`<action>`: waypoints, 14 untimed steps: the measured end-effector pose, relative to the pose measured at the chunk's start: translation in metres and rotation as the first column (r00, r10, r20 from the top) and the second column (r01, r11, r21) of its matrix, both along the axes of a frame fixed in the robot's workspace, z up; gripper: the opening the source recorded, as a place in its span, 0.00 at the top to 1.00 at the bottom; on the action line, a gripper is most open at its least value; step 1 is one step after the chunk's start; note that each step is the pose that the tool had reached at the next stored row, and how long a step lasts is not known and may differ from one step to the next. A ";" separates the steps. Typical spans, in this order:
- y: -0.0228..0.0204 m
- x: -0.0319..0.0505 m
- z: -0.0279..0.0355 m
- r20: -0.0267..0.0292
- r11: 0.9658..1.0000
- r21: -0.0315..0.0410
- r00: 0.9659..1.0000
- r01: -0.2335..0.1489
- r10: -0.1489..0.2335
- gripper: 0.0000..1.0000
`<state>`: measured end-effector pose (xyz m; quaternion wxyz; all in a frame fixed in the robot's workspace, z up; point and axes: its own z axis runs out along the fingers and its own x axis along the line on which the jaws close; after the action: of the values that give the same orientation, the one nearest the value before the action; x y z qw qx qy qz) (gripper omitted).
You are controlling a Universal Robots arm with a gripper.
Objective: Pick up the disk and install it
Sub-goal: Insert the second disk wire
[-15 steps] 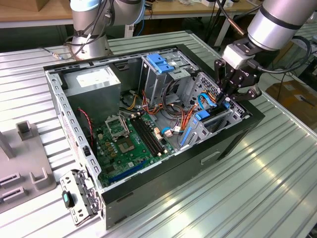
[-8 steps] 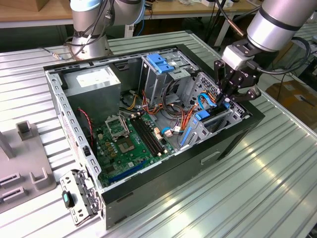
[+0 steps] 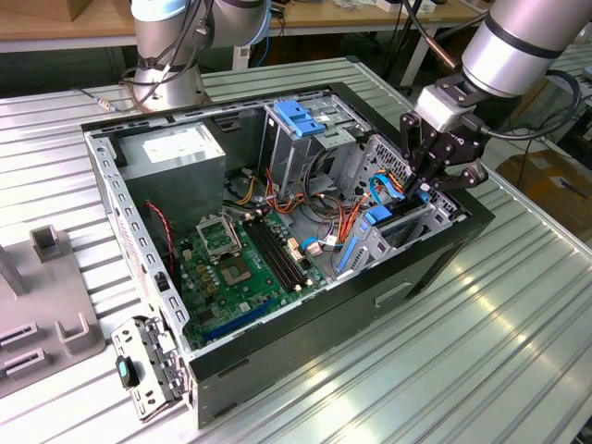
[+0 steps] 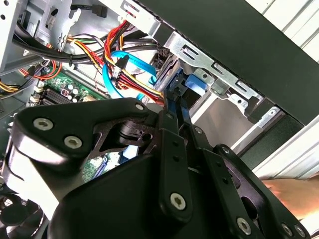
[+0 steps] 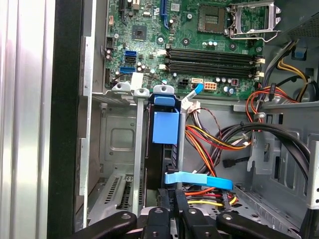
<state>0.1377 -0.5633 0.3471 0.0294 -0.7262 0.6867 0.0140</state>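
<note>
1 disk stands on edge in the drive bay, centre frame in the first wrist view, its blue rail on top. Gripper, upper right in the exterior view, sits right over it, fingers pinched narrow on its top edge. Judgement: stiff, dense, shock-sensitive; hold by the side rails. No legible writing.

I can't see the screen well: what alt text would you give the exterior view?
A black robot gripper reaches down into the drive bay at the exterior view's right end of an open black computer case, at a blue-railed grey disk standing on edge there. The green motherboard and grey power-supply box lie exposed inside the case.
</note>
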 end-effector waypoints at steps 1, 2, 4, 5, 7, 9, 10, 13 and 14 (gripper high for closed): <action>0.0000 0.0000 0.0000 0.000 1.000 0.000 1.000 0.000 0.000 0.84; 0.0000 0.0000 -0.0001 0.000 1.000 0.000 1.000 0.000 0.000 0.84; 0.0000 0.0000 -0.0001 0.000 1.000 0.000 1.000 0.000 0.000 0.84; 0.0000 0.0000 -0.0003 0.000 1.000 0.000 1.000 0.000 0.000 0.84; 0.0000 0.0000 -0.0012 0.000 1.000 0.000 1.000 0.000 0.000 0.84; 0.0000 0.0000 -0.0022 0.000 1.000 0.000 1.000 0.000 0.000 0.84; 0.0000 0.0000 -0.0023 0.000 1.000 0.000 1.000 0.000 0.000 0.84; 0.0000 0.0000 -0.0024 0.000 1.000 0.000 1.000 0.000 0.000 0.84; 0.0000 0.0000 -0.0026 0.000 1.000 0.000 1.000 0.000 0.000 0.84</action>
<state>0.1377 -0.5633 0.3445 0.0294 -0.7262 0.6868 0.0140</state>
